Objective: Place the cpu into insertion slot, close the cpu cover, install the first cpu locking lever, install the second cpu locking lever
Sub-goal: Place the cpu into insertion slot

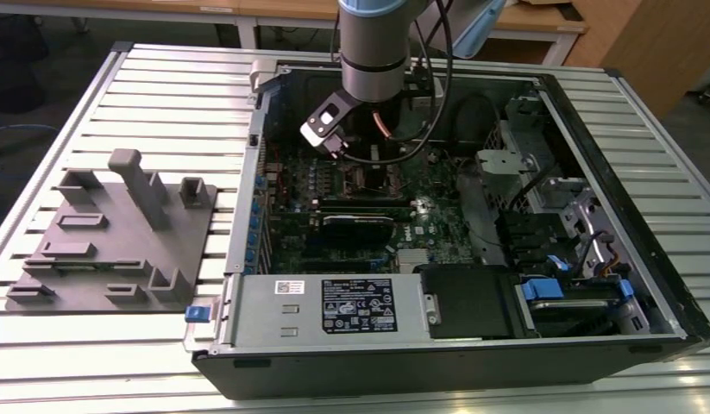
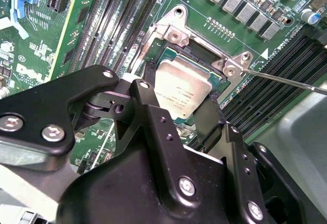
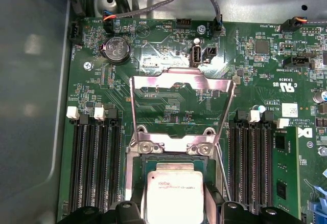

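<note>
Item: cpu. Likely light, stiff, fragile underneath (hold by edges only). Location: clenched by opposite edges in the tool, just over the insertion slot; cpu cover raised.

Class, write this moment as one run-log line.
gripper: at cpu | cpu: at insertion slot | cpu cover: open | locking lever: unlatched

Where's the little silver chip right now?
In both wrist views, the cpu sits over the insertion slot, between the black memory slots, next to the open cpu cover.
</note>
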Robot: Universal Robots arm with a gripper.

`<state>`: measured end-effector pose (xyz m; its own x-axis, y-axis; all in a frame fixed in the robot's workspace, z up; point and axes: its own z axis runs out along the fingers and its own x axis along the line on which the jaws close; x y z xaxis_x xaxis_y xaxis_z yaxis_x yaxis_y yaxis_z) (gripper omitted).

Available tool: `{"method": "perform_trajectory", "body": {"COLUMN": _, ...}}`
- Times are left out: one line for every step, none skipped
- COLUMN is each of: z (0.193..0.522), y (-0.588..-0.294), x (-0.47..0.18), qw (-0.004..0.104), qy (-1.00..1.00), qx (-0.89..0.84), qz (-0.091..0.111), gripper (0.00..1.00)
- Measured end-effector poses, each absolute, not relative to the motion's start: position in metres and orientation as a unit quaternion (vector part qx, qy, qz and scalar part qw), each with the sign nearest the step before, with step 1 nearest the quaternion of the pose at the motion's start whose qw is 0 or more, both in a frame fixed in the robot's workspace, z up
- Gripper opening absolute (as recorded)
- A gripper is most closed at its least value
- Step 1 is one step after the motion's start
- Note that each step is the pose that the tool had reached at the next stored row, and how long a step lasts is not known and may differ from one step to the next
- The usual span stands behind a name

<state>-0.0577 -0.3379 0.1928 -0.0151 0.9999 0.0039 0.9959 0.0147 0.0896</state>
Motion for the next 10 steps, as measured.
{"method": "perform_trajectory", "body": {"z": 0.1928, "y": -0.338, "x": -0.0578, "qw": 0.03, "qy": 0.712, "qx": 0.701, "qz": 0.033, "gripper": 0.54}}
{"method": "perform_trajectory", "body": {"z": 0.1923, "y": -0.3379, "x": -0.0577, "qw": 0.03, "qy": 0.712, "qx": 0.701, "qz": 0.033, "gripper": 0.54}}
{"method": "perform_trajectory", "body": {"z": 0.1919, "y": -0.3379, "x": -0.0577, "qw": 0.03, "qy": 0.712, "qx": 0.701, "qz": 0.033, "gripper": 0.54}}
{"method": "perform_trajectory", "body": {"z": 0.1915, "y": -0.338, "x": -0.0578, "qw": 0.03, "qy": 0.712, "qx": 0.701, "qz": 0.033, "gripper": 0.54}}
{"method": "perform_trajectory", "body": {"z": 0.1913, "y": -0.3381, "x": -0.0579, "qw": 0.03, "qy": 0.712, "qx": 0.701, "qz": 0.033, "gripper": 0.54}}
{"method": "perform_trajectory", "body": {"z": 0.1912, "y": -0.3381, "x": -0.0578, "qw": 0.03, "qy": 0.712, "qx": 0.701, "qz": 0.033, "gripper": 0.54}}
{"method": "perform_trajectory", "body": {"z": 0.1911, "y": -0.3381, "x": -0.0578, "qw": 0.03, "qy": 0.712, "qx": 0.701, "qz": 0.033, "gripper": 0.54}}
{"method": "perform_trajectory", "body": {"z": 0.191, "y": -0.338, "x": -0.0578, "qw": 0.03, "qy": 0.712, "qx": 0.701, "qz": 0.033, "gripper": 0.54}}
{"method": "perform_trajectory", "body": {"z": 0.1909, "y": -0.338, "x": -0.0578, "qw": 0.03, "qy": 0.712, "qx": 0.701, "qz": 0.033, "gripper": 0.54}}
{"method": "perform_trajectory", "body": {"z": 0.1909, "y": -0.338, "x": -0.0578, "qw": 0.03, "qy": 0.712, "qx": 0.701, "qz": 0.033, "gripper": 0.54}}
